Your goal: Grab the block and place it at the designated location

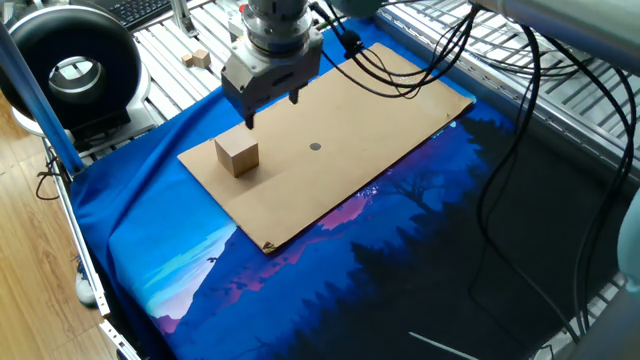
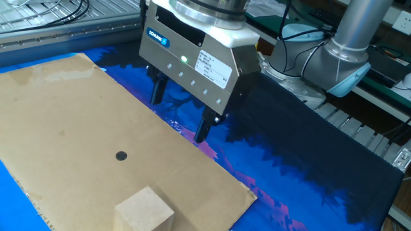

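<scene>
The block [image 1: 237, 156] is a plain light-tan wooden cube resting near the left end of the brown board [image 1: 380, 110]. It also shows at the bottom of the other fixed view [image 2: 144, 210]. The designated location is a small dark dot [image 1: 315, 147] on the board, right of the block, seen in the other fixed view too [image 2: 121, 155]. My gripper [image 1: 272, 110] hangs open and empty above the board's far edge, behind the block. In the other fixed view the gripper [image 2: 179, 117] has its two dark fingers spread apart over the board's edge.
A blue printed cloth [image 1: 420, 250] covers the table under the board. A much smaller pale cube [image 1: 199, 58] lies on the metal rack at the back left. A black round device [image 1: 70, 65] stands at the far left. Black cables [image 1: 520, 120] hang at the right.
</scene>
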`<state>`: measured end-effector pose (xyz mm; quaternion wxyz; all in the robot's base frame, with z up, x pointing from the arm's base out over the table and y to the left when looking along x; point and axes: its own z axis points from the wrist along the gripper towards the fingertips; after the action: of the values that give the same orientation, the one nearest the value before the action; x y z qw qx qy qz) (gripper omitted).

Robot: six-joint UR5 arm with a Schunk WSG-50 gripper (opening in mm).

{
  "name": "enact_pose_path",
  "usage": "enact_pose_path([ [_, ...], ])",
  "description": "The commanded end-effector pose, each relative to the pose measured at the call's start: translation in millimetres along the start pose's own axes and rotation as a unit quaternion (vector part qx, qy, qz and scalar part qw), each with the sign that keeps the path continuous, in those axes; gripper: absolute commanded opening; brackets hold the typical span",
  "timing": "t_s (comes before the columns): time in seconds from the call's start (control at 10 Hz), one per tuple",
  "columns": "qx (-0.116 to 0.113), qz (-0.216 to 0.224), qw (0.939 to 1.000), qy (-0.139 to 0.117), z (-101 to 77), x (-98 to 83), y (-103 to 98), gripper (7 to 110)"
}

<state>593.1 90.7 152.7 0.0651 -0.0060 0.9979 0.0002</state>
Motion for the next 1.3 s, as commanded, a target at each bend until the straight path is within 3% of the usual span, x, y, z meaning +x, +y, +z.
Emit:
enact_pose_path([
  [0.0,-0.054,-0.072,0.9938,-0.065,-4.9,-30.4,28,66],
  [0.1,-0.07,-0.09,0.9907,-0.075,-6.6,-34.0,37,66],
  [0.2,-0.066,-0.092,0.9912,-0.068,-5.8,-30.9,35,66],
  [0.3,-0.07,-0.076,0.9937,-0.045,-4.7,-19.5,35,66],
  [0.4,-0.057,-0.071,0.9954,-0.028,-3.4,-12.1,29,66],
  [0.5,-0.057,-0.072,0.9957,-0.013,-3.1,-4.4,28,88],
  [0.6,-0.053,-0.075,0.9955,-0.023,-3.0,-9.3,27,88],
  [0.7,-0.075,-0.078,0.9935,-0.034,-4.7,-13.9,38,88],
  [0.8,-0.076,-0.079,0.9932,-0.039,-5.0,-16.2,39,88],
  [0.9,-0.063,-0.074,0.9946,-0.034,-3.9,-14.9,32,88],
  [1.0,-0.057,-0.069,0.9955,-0.033,-3.5,-14.4,29,107],
  [1.2,-0.055,-0.055,0.9968,-0.019,1.6,-27.2,52,107],
])
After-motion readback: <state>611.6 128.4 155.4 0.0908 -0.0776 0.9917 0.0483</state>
